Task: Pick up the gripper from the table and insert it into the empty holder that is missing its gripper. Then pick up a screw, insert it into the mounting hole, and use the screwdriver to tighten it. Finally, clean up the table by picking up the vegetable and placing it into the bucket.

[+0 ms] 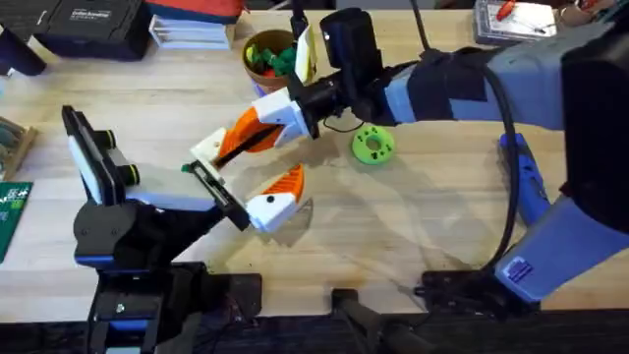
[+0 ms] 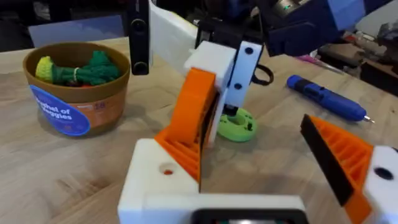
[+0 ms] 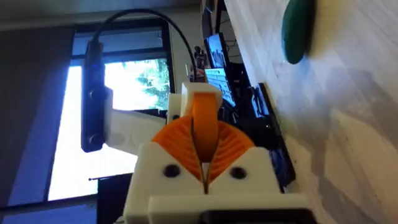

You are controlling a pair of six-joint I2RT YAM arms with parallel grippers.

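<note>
Overhead: bucket (image 1: 270, 54) top centre, at the table's (image 1: 432, 206) far side. Ring disc (image 1: 373, 145) right of centre. Screwdriver (image 1: 523, 177) at right, partly under the right arm. Both grippers meet mid-frame, right gripper (image 1: 236, 143) just above left gripper (image 1: 257, 195).

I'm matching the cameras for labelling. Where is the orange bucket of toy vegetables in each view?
Overhead: the bucket sits at top centre, beyond the right arm.
Left wrist: the bucket is at upper left, on the table.
Right wrist: not in it.
Shared landmark: the lime-green disc, overhead and left wrist.
</note>
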